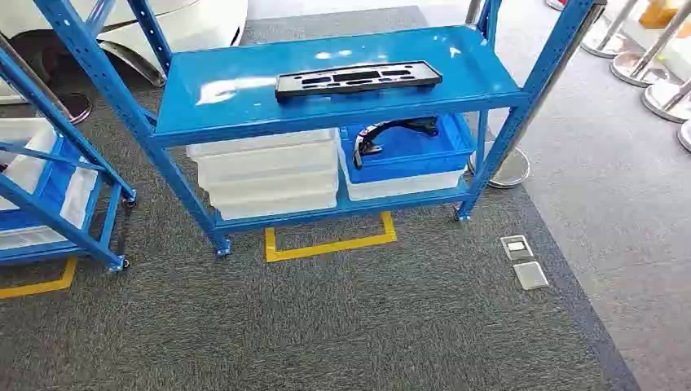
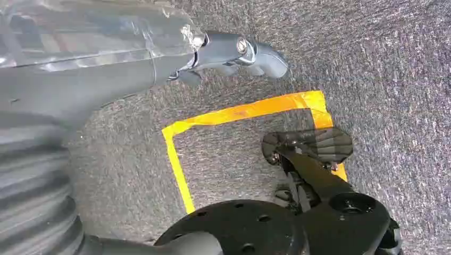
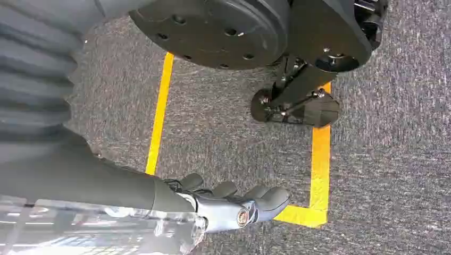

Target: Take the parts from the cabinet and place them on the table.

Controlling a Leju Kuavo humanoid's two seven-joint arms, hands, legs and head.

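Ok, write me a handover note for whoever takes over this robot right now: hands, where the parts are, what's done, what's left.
Left robot hand: hangs over the carpet, holds nothing, fingers open.
Right robot hand: the same, hangs empty over the carpet beside the yellow tape.
Parts: the flat black slotted panel lies on the top shelf of the blue rack; a curved black part lies in the blue bin on the lower shelf, beside stacked white bins.
Done: nothing picked yet.
Left: take both parts and place them on the table.
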